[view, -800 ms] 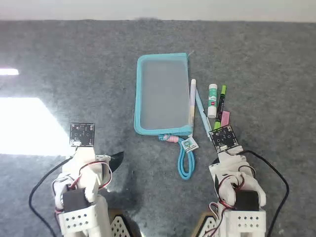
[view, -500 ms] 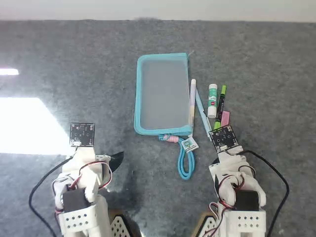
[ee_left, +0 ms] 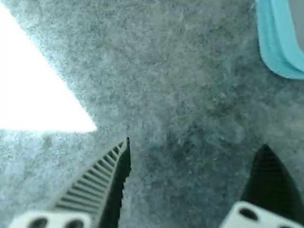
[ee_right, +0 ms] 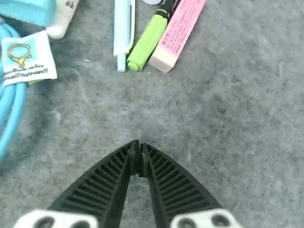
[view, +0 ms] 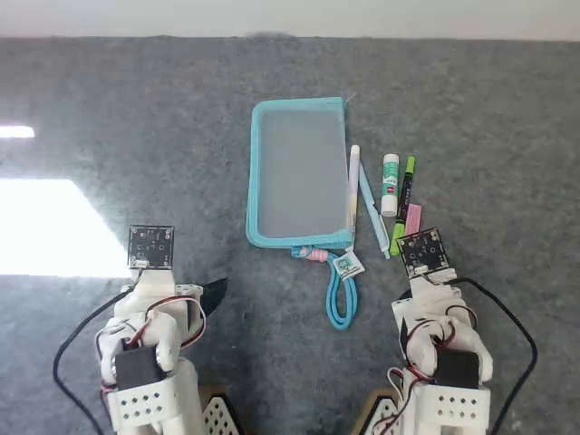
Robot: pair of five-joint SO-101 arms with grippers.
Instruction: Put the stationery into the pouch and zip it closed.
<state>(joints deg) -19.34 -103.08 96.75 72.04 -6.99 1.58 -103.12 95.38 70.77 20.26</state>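
Since the earlier frames the right arm (view: 439, 335) has shifted a touch toward 3 o'clock, baring the highlighter's lower tip; nothing else has moved.

I see the pouch (view: 299, 172) flat at mid-table, a rounded rectangle with a teal fabric border around a grey see-through panel. Its glossy teal strap (view: 342, 294) loops out at 6 o'clock, with a small white card tag (view: 347, 265) on it; the tag shows a gold clasp and fine print I leave unread.

All the stationery lies outside the pouch, in a row at its 3 o'clock. The slim white pen (view: 352, 186) touches the pouch edge, then comes the pale blue pen (view: 370, 204), the stubby white glue stick (view: 390, 184) with a green label, the lime highlighter (view: 404, 195) and the flat pink eraser (view: 412, 217), whose printed sleeve I cannot read.

My right gripper (ee_right: 139, 147) sits above the fuzzy grey mat (view: 136, 109) at 6 o'clock of the eraser, apart from it, its ribbed black fingers pressed together on nothing. My left gripper (ee_left: 194, 147) hangs at 7 o'clock of the pouch, well apart from it, with its toothed fingers spread wide over bare mat. The left arm (view: 149, 335) is at the near edge.
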